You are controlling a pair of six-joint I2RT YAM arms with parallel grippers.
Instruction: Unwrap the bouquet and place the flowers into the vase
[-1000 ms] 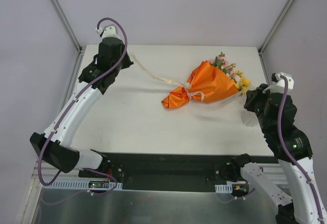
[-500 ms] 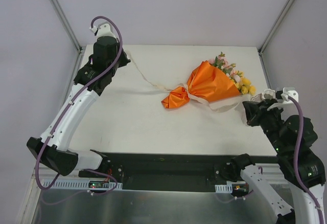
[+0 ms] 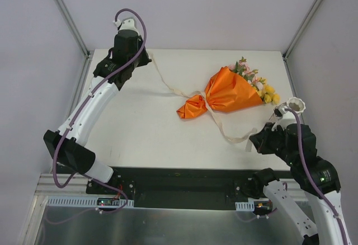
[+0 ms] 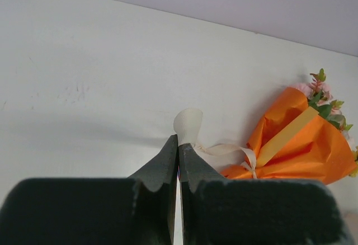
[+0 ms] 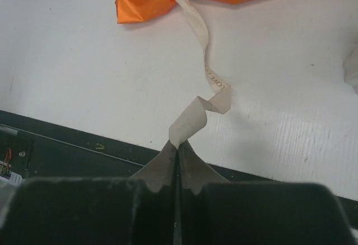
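Gripping the ribbon [image 5: 194,22] at both ends: left pincer [image 4: 178,144] clamped shut on one tail, right pincer [image 5: 178,145] shut on the other. The bouquet [image 3: 235,88] lies on the bench [image 3: 145,127] between them, paper [image 4: 313,150] not yet off. Unwrapping has barely begun; the vase [image 3: 295,106], just beside the right pincer, awaits the flowers [image 3: 254,80].

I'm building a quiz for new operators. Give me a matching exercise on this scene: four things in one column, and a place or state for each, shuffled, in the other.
1 cream ribbon
2 orange paper
3 vase
4 flowers

A stands near the table's right edge
B ends pinched in shut jaws
C poke out of the paper's wide end
D a cone lying flat, cinched near one end

Pairs: 1-B, 2-D, 3-A, 4-C
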